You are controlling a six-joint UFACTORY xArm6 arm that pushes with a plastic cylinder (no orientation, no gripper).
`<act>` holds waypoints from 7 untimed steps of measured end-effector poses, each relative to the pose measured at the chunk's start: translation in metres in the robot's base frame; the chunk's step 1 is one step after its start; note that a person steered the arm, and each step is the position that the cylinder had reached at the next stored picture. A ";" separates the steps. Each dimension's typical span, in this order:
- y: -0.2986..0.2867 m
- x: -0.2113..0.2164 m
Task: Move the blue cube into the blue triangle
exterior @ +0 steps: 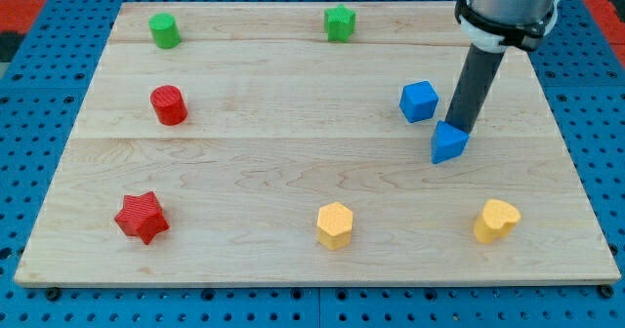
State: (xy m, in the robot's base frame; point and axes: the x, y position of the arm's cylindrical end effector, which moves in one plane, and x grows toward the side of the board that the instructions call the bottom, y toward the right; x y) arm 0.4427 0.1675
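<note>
The blue cube (419, 102) sits on the wooden board (293, 172) at the view's right, upper middle. The blue triangle (449, 143) lies just below and to the right of it, a small gap between them. My tip (459, 128) rests at the triangle's top edge, touching or nearly touching it, to the right of the cube. The dark rod rises from there to the arm's head at the view's top right.
A green cylinder (164, 30) and a green star (339, 22) stand near the top edge. A red cylinder (169, 104) is at the left, a red star (142, 218) at the bottom left. A yellow hexagon (335, 225) and a yellow heart (496, 220) sit along the bottom.
</note>
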 end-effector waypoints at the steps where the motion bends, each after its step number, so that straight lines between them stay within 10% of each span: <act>1: 0.002 0.018; 3: 0.018 0.042; 5: 0.061 -0.054; 7: -0.019 -0.112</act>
State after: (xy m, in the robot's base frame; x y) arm 0.3312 0.1487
